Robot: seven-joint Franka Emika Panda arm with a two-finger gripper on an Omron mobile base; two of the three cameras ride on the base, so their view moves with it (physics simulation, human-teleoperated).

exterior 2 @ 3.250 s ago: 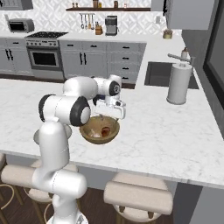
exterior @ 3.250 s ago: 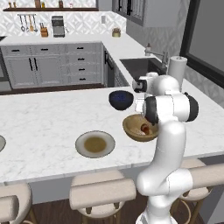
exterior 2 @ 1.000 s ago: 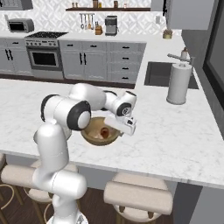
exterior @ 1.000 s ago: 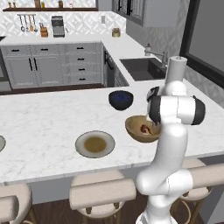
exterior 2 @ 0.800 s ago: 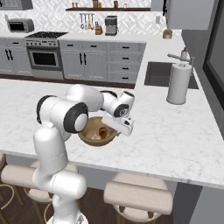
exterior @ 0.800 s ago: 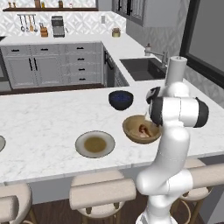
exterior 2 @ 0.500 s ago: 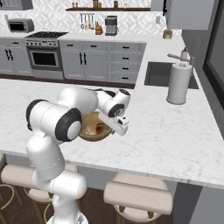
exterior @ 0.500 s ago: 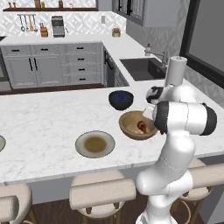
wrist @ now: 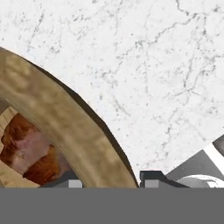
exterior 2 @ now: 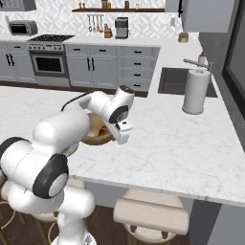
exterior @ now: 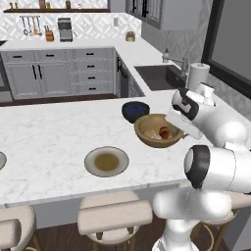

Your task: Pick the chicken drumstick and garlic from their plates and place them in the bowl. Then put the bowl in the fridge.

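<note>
The tan wooden bowl (exterior: 147, 139) is held above the white marble island beside the dark blue bowl. Inside it lie the reddish-brown chicken drumstick (wrist: 41, 168) and the pale pinkish garlic (wrist: 31, 142); in the left base view I see them only as one small lump (exterior: 164, 131). My gripper (exterior: 179, 130) is at the bowl's right rim, shut on it. In the hand view the thick rim (wrist: 65, 122) runs down between the two fingertips of the gripper (wrist: 113, 181). The right base view has the gripper (exterior 2: 120, 134) at the bowl (exterior 2: 95, 137), which the arm half hides. One plate (exterior: 106, 162) lies near the front edge. The fridge is out of view.
A small dark blue bowl (exterior: 135, 110) stands just behind the wooden bowl. A second plate (exterior: 1, 161) is cut by the left edge. A paper towel roll (exterior 2: 196, 91) and the sink (exterior 2: 174, 81) are at the right. Stools (exterior: 115, 215) line the island's front.
The hand has dropped onto the bowl's right rim and the jaws have closed on it. The bowl is now held a little higher in the left base view, nearer the blue bowl.
</note>
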